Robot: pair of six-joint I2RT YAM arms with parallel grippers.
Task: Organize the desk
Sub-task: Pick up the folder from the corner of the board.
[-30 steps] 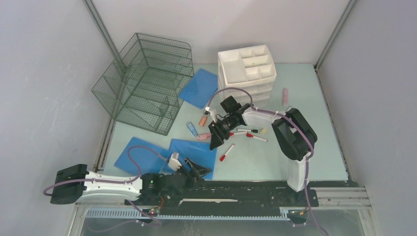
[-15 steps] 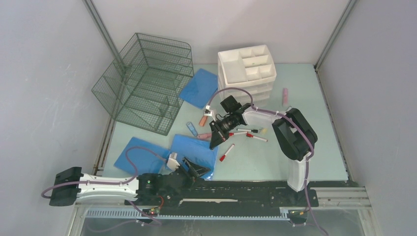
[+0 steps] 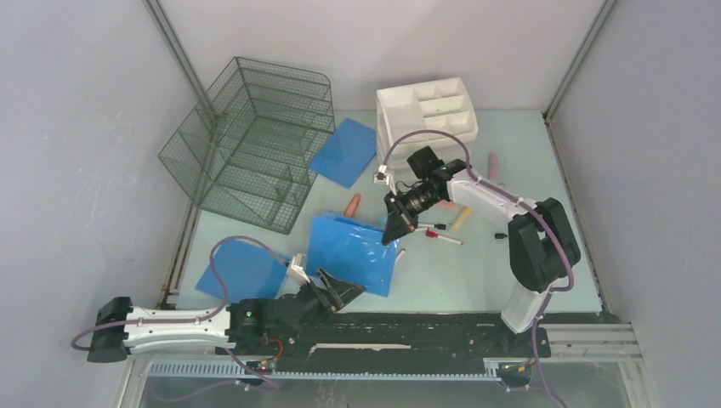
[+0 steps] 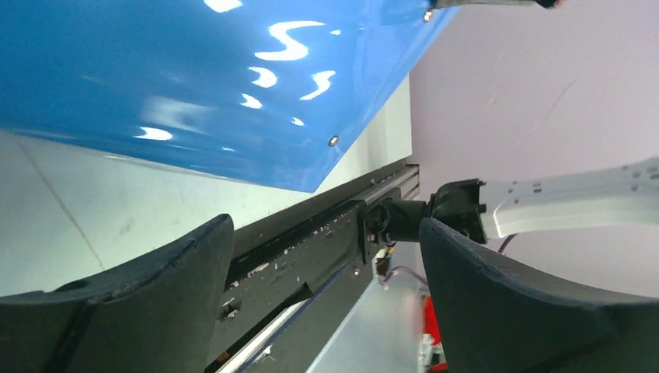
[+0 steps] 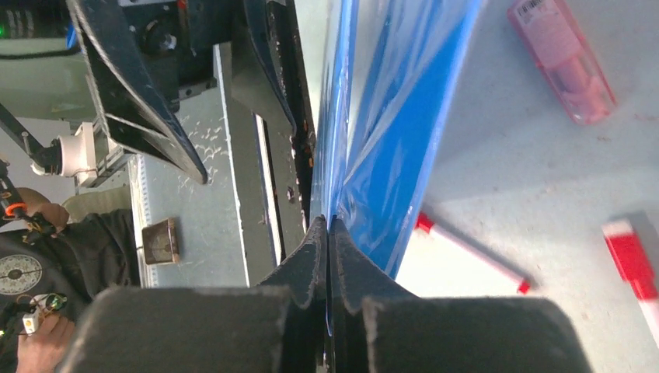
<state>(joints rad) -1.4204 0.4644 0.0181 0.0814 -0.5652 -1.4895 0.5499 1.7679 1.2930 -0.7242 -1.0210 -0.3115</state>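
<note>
Between pale grey walls we list the desk (image 3: 510, 263), a mint-green top. Since the earlier frame the right gripper (image 3: 396, 231) has shifted rightward. It pinches the far edge of a blue folder (image 3: 353, 253), now tilted up and hiding small items beside it. At the near edge the left gripper (image 3: 336, 291) sits spread, holding nothing. Wire basket (image 3: 255, 140), far-left corner; white organiser (image 3: 425, 115), far edge; red-capped markers (image 3: 445, 240) just right of the folder.

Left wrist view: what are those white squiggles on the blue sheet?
Left wrist view: glare reflecting off the glossy blue sheet. Right wrist view: pale streaks on it above the right gripper. Top view: only faint sheen.
</note>
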